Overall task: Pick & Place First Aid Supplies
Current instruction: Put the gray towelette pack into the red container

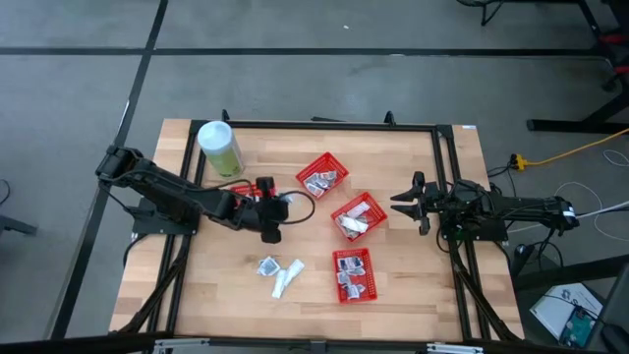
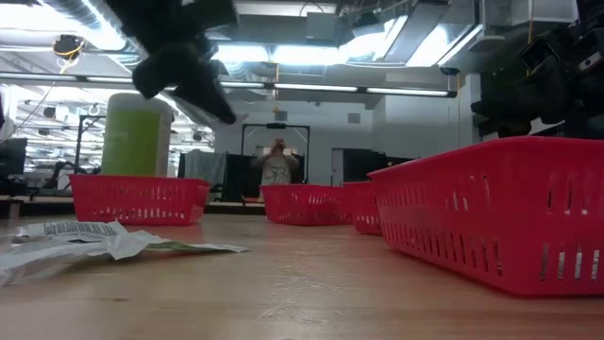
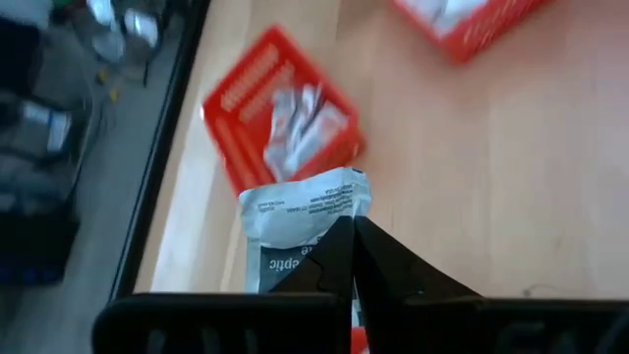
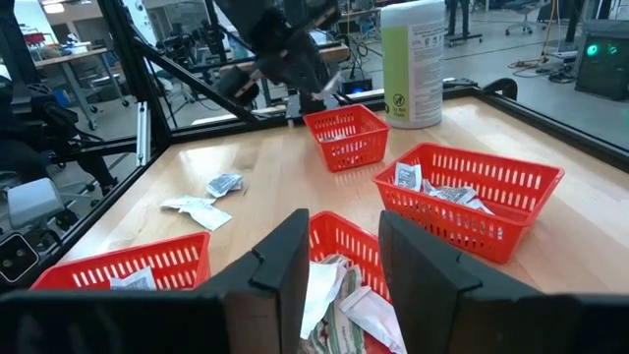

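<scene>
From above, my left gripper (image 1: 272, 228) hangs over mid-table, left of three red baskets (image 1: 322, 176); two loose packets (image 1: 279, 273) lie on the wooden table (image 1: 413, 285) below it. My right gripper (image 1: 405, 202) waits beside the middle basket.

The low view adds a person (image 2: 276, 161) in the room behind.

Only my left wrist shows my fingers pinching a white packet (image 3: 303, 208).

My right wrist shows its fingers (image 4: 285, 258) spread above a filled basket.
</scene>
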{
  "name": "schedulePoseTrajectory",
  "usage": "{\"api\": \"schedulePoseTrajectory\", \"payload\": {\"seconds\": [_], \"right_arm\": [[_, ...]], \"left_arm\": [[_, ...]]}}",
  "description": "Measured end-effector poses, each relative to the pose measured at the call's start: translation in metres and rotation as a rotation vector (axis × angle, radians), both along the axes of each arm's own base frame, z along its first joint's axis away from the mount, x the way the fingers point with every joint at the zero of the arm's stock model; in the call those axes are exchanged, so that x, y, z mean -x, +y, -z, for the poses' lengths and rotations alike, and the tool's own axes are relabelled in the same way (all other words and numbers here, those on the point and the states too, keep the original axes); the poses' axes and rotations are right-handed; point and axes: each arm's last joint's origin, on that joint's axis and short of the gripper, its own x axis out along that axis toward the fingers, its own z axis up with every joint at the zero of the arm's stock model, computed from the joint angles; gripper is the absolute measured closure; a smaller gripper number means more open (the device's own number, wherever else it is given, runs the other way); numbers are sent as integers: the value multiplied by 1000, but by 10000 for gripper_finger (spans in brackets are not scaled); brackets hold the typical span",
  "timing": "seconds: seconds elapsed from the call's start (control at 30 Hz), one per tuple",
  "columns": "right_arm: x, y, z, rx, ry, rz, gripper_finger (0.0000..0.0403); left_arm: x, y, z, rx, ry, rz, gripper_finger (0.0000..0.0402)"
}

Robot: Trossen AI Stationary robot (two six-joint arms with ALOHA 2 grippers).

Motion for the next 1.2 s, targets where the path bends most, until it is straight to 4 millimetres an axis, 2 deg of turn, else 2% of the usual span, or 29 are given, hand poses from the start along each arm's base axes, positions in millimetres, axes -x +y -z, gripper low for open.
{"api": "schedulePoseTrajectory", "payload": {"seconds": [0.4,0.7,0.87,1.2], "right_arm": [[0,0,0,0,0,0,276],[0,0,0,0,0,0,276],[0,0,0,0,0,0,276],[0,0,0,0,0,0,276]], "left_arm": [[31,23,17,167,268,-284,397],[36,26,18,180,290,-341,393],[36,27,18,160,262,-369,368],[35,25,18,186,260,-359,296]]}}
